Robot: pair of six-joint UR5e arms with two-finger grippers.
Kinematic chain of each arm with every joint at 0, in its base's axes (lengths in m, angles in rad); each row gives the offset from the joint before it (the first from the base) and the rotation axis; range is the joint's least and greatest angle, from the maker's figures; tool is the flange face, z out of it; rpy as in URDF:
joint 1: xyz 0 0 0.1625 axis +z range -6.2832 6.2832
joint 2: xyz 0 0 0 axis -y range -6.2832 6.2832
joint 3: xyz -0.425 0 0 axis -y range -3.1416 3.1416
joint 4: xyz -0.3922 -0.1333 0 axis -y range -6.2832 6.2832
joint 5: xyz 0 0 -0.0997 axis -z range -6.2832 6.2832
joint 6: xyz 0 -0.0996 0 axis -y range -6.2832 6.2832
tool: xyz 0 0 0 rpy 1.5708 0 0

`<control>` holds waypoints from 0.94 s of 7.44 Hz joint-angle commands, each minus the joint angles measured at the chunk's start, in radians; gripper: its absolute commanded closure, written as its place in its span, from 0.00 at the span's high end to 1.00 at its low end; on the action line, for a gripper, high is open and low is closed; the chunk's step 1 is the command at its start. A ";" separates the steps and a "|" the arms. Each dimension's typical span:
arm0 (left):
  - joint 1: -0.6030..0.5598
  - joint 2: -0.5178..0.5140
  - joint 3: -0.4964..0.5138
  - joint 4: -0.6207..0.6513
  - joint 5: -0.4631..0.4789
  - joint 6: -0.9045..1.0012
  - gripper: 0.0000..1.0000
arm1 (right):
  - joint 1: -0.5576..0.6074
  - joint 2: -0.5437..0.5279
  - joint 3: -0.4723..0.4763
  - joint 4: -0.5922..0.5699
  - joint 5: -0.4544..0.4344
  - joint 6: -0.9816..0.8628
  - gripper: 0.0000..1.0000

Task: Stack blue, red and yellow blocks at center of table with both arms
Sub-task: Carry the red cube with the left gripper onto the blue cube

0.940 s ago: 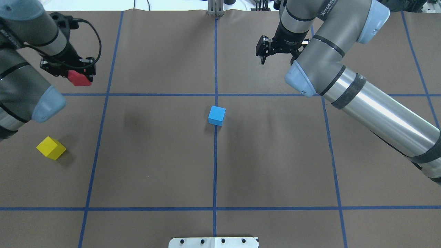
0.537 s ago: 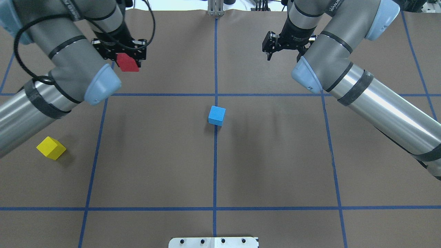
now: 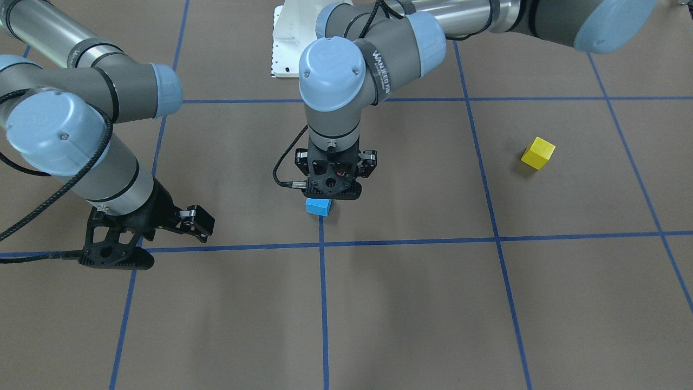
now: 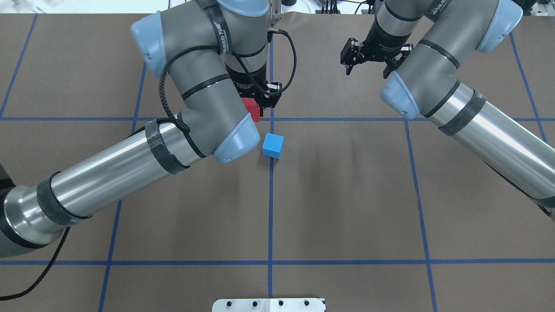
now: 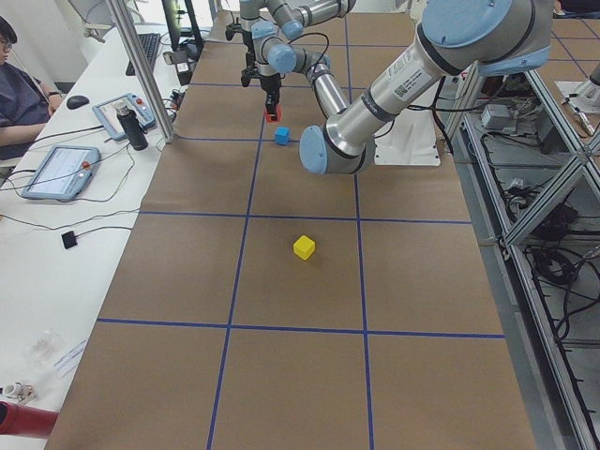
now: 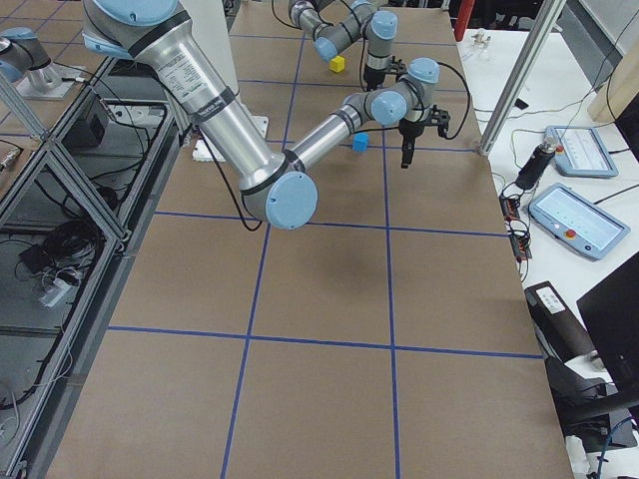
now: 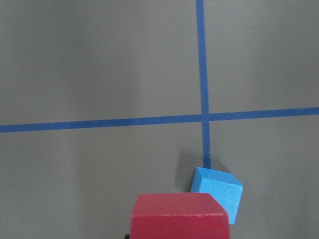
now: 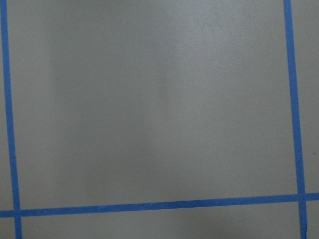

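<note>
The blue block [image 4: 273,145] sits on the brown table at the centre tape cross; it also shows in the left wrist view [image 7: 218,191] and the front view [image 3: 318,206]. My left gripper [image 4: 253,108] is shut on the red block [image 4: 251,109] and holds it in the air, just beyond and slightly left of the blue block, apart from it. The red block fills the bottom of the left wrist view [image 7: 179,216]. The yellow block [image 3: 538,153] lies alone far on my left side, hidden by the left arm in the overhead view. My right gripper [image 4: 366,69] is open and empty at the far right.
Blue tape lines [image 4: 270,208] divide the table into squares. The white base plate [image 4: 269,304] sits at the near edge. The left arm's long forearm [image 4: 108,182] spans the left half of the table. A side bench with tablets [image 5: 56,171] runs along the far edge.
My left arm has swung from the far left to the centre with the red block in it, now close to the blue block. My right gripper has drifted slightly right and away.
</note>
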 commanded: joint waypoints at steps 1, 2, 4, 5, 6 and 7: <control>0.030 -0.003 0.100 -0.125 0.016 0.024 0.00 | 0.041 -0.058 0.041 0.000 0.013 -0.057 0.99; 0.041 0.000 0.105 -0.133 0.019 0.060 0.00 | 0.044 -0.094 0.060 0.002 0.012 -0.062 0.99; 0.058 0.007 0.105 -0.151 0.019 0.065 0.00 | 0.055 -0.120 0.076 0.002 0.012 -0.089 0.99; 0.062 0.010 0.117 -0.176 0.019 0.065 0.00 | 0.056 -0.125 0.076 0.002 0.012 -0.094 0.99; 0.062 0.010 0.124 -0.191 0.019 0.067 0.00 | 0.056 -0.125 0.076 0.004 0.012 -0.094 0.99; 0.062 0.010 0.125 -0.196 0.019 0.065 0.00 | 0.056 -0.125 0.076 0.004 0.012 -0.094 0.99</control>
